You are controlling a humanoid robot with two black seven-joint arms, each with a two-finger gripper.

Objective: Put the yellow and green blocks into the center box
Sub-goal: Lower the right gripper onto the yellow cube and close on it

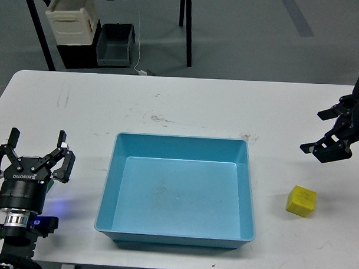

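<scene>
White table (80, 107) with faint scuffs; a light-blue tray (178, 144) sits mid-table, a yellow cube (301, 201) apart to its right.

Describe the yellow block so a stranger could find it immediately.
Start at the large light-blue plastic tray mid-table. Look right of it, on the white table, below the right gripper. The small bright yellow cube sits there, the only yellow object on the tabletop.

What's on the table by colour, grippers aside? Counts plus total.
Yellow: 1, the yellow block, right of the tray.
Light blue: 1, the center box, nothing in it.
Green: 1, the green block, partly hidden behind the left gripper.
Total: 3 on the white table.
</scene>
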